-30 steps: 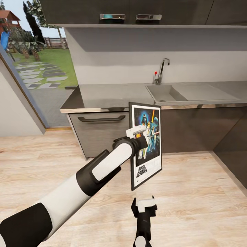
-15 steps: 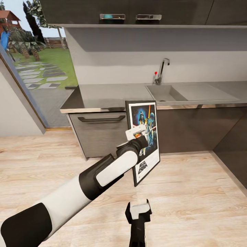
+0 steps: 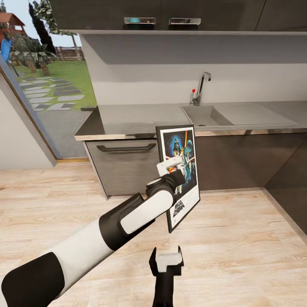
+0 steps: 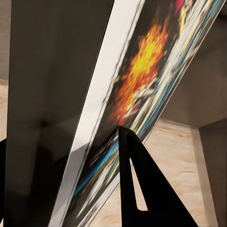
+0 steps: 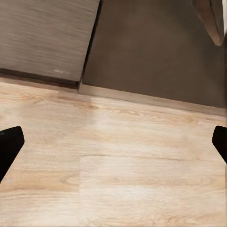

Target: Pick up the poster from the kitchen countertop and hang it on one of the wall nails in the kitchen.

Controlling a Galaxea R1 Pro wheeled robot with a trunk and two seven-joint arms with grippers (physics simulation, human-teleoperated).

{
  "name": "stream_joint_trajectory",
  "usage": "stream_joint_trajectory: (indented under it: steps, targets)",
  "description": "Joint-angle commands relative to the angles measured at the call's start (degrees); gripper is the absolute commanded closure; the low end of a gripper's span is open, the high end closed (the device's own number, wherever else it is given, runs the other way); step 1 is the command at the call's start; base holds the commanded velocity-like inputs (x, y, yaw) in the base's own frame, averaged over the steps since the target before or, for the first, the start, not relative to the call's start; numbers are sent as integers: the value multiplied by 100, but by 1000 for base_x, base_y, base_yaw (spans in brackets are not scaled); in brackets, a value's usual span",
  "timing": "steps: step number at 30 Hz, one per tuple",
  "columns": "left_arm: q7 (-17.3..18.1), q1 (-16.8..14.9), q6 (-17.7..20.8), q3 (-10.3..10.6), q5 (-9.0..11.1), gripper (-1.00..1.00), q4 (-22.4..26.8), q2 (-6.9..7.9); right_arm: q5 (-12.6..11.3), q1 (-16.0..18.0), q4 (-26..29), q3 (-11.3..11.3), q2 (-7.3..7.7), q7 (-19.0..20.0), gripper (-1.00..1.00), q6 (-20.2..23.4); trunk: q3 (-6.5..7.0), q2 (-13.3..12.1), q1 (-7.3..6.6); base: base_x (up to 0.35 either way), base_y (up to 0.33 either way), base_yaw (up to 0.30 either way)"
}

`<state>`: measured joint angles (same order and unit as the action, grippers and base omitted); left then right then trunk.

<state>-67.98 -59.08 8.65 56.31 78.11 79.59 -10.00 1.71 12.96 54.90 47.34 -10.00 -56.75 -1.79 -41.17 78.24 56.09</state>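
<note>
The Star Wars poster (image 3: 181, 170) hangs upright in the air before the cabinet fronts, slightly tilted, its black logo at the lower end. My left gripper (image 3: 169, 166) is shut on its left edge at mid height. In the left wrist view the poster (image 4: 137, 94) runs slantwise between the dark fingers (image 4: 137, 189). My right gripper (image 3: 167, 261) stands low over the floor below the poster, open and holding nothing; its fingertips (image 5: 10, 146) sit wide apart at the picture's edges. The grey kitchen countertop (image 3: 136, 117) runs behind the poster. No wall nail can be made out.
A sink (image 3: 204, 115) with a chrome tap (image 3: 201, 87) is set in the countertop. Dark cabinets (image 3: 123, 166) stand beneath, upper cabinets (image 3: 162, 15) above. A glass door (image 3: 38, 85) at the left opens onto a garden. Pale wooden floor (image 3: 238, 238) spreads in front.
My left arm has carried the poster a little left and toward the counter, then settled. The right gripper has drawn back, lower and leftward in the head view.
</note>
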Motion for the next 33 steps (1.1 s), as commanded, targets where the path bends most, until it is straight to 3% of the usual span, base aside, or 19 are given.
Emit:
stream_joint_trajectory:
  steps: [1, 5, 10, 14, 24, 29, 33]
  targets:
    - [-32, -6, 12, 32, -1, 100, 4, 0, 0, 5, 10, 12, 0, -36, -100, -17, -5, 3, 0, 0, 0, 0]
    - [-42, -7, -185, 234, 8, 100, 4, 0, -3, 10, 104, 19, 0, -127, -100, -12, -5, 3, 0, 0, 0, 0]
    - [-47, -6, -226, 284, 12, 100, 4, 0, -4, 13, 279, 21, 0, -410, -100, 77, -5, 3, 0, 0, 0, 0]
    - [-48, -7, -242, 303, 16, 100, 4, 0, -4, 13, 496, 21, 0, -506, -100, 420, -5, 3, 0, 0, 0, 0]
    - [-49, -6, -471, 321, 20, 100, 12, 0, -4, 14, 653, 21, 0, -537, -100, 583, -5, 3, 0, 0, 0, 0]
    - [-49, -5, -595, 551, 22, 100, 11, 0, -4, 18, 704, 17, 0, -537, -100, 596, -5, 3, 0, 0, 0, 0]
    - [-49, -4, -611, 594, 31, 100, 12, 0, -4, 21, 729, 11, 0, -532, -100, 598, -5, 3, 0, 0, 0, 0]
